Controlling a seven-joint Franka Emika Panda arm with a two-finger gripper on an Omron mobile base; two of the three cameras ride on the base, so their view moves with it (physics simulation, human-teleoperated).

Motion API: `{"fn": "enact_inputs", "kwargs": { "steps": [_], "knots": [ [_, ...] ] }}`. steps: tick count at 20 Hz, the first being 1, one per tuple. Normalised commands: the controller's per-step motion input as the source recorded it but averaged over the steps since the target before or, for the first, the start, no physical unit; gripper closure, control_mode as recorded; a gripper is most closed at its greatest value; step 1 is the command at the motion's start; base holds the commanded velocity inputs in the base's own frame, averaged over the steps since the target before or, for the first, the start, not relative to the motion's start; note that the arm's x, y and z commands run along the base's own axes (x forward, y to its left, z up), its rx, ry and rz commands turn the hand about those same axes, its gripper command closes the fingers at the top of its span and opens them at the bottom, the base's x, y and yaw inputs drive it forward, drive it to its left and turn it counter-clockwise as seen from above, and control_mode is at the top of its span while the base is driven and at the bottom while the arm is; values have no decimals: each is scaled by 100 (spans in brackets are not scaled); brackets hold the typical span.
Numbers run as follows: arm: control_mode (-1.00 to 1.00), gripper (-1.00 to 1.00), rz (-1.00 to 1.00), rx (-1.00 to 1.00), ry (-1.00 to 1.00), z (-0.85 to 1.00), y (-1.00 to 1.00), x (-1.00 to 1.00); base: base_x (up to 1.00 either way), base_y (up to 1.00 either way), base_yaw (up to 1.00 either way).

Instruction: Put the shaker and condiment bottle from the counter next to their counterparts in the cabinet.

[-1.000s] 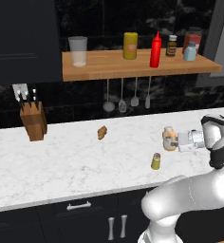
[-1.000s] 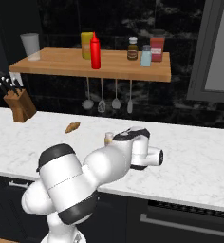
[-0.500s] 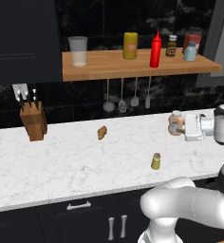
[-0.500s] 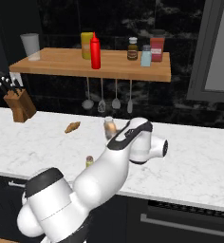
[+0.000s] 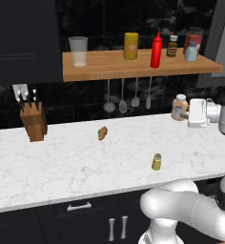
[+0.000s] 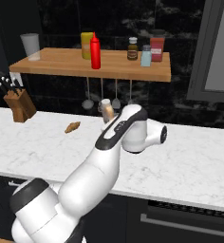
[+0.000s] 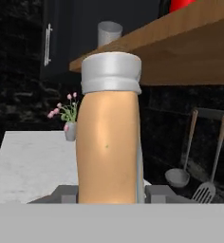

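The pale peach-tan condiment bottle point(image 5: 179, 106) with a whitish-grey cap hangs upright above the counter, below the shelf's right part. My gripper point(image 5: 185, 113) is shut on the bottle's lower body. In the hand view the bottle point(image 7: 109, 142) stands between my fingertips point(image 7: 156, 192), with the shelf's underside point(image 7: 190, 52) above it. The olive shaker point(image 5: 156, 162) stands alone near the counter's front edge. On the wooden shelf point(image 5: 133, 66) stand the red squeeze bottle point(image 5: 156, 50), the yellow container point(image 5: 130, 45) and the pale-blue shaker point(image 5: 191, 51).
A dark-brown bottle point(image 5: 172, 45) and a red container point(image 5: 194, 40) stand at the shelf's right end, a glass point(image 5: 78, 51) at its left. Utensils point(image 5: 122, 97) hang under the shelf. A knife block point(image 5: 32, 119) and a small brown lump point(image 5: 102, 133) are on the counter.
My gripper has lifted the condiment bottle off the counter and carried it up and back toward the shelf. The olive shaker has stayed in place.
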Motion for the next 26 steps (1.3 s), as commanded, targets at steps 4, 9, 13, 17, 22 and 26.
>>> {"fn": "enact_inputs", "kwargs": {
  "steps": [4, 9, 13, 17, 22, 26],
  "knots": [
    [-100, 100, 0, 0, -1, 83, 6, 0, 0, 0, 0],
    [-100, 100, 0, 0, 0, 79, 21, 0, 0, 0, 0],
    [-100, 100, 0, 1, 0, 91, 8, 0, 0, 0, 0],
    [-100, 100, 0, 0, 0, 79, 10, 0, 0, 0, 0],
    [-100, 100, 0, 1, 0, 67, 22, 0, 0, 0, 0],
    [-100, 100, 0, 0, 2, 22, 45, 10, 0, 0, 0]
  ]
}}
